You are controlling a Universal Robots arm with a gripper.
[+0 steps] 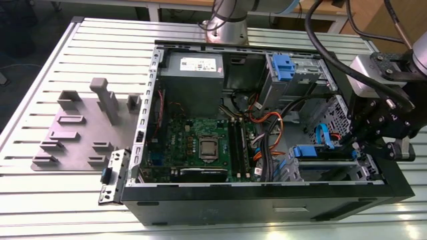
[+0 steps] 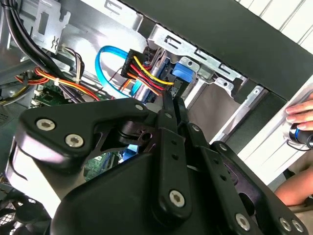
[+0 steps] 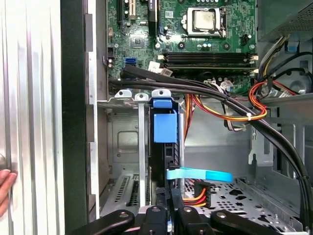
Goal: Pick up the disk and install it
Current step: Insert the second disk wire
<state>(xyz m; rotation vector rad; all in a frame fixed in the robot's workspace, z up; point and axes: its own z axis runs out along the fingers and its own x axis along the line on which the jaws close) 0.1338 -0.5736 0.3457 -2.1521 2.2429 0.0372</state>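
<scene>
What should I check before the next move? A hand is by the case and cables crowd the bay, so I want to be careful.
1. Disk in the bay: ok, it stands edge-on in the slot.
2. Disk fully seated: cannot tell.
3. Claw lined up with the disk: ok, it sits at the disk's end.
4. Cables clear: not ok, a blue cable crosses the disk near the claw.
5. People clear: not ok, a hand rests on the table beside the case.

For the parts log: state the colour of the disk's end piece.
Blue; the disk's end piece shows best in the first wrist view.
</scene>
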